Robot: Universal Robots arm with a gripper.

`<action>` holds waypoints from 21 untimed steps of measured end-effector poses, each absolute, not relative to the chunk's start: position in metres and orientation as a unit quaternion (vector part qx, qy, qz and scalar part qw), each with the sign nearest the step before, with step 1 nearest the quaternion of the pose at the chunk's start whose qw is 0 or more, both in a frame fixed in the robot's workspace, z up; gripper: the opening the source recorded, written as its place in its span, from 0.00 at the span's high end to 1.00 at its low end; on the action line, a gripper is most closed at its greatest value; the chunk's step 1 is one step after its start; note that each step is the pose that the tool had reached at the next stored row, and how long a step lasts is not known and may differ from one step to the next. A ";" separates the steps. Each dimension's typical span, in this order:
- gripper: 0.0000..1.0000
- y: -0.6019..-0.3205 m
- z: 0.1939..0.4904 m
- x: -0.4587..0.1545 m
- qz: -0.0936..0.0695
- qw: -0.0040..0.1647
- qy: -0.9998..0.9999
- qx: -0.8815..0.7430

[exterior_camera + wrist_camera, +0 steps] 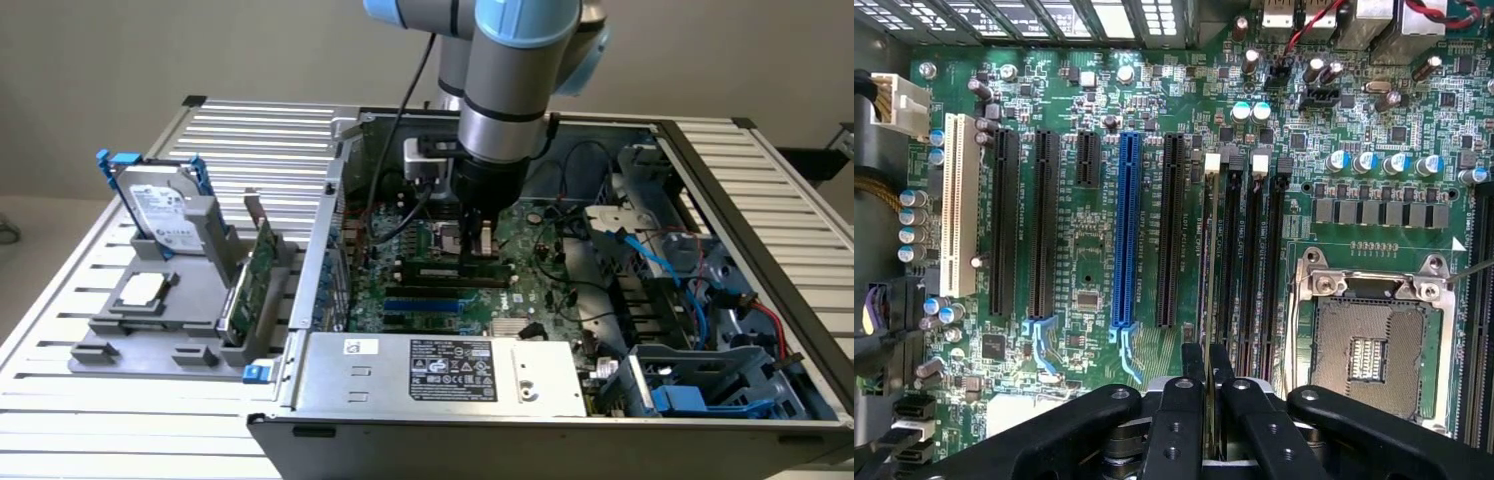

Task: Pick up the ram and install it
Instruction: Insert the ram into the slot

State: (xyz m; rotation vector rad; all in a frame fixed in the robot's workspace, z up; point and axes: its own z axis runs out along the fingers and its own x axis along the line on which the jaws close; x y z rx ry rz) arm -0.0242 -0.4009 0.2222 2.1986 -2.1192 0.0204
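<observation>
The ram (1206, 310) shows edge-on as a thin strip running out from between my fingertips. It lies along the memory slot (1207, 230) that has a white latch, the slot nearest the long black card slots. My gripper (1207, 352) is shut on it near its middle. In the exterior view the gripper (478, 245) reaches down into the open computer case, and the ram (434, 268) is a dark green strip at motherboard level beneath it. Whether the stick is fully seated I cannot tell.
Beside this slot run three more memory slots (1254, 260), then the bare CPU socket (1369, 335). A blue card slot (1124, 230) and black ones lie on the other side. Outside the case, a grey fixture (160, 330) holds a hard drive (163, 212) and a green expansion card (254, 280).
</observation>
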 end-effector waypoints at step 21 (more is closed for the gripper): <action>0.43 -0.401 0.232 -0.025 0.000 0.050 -0.693 0.719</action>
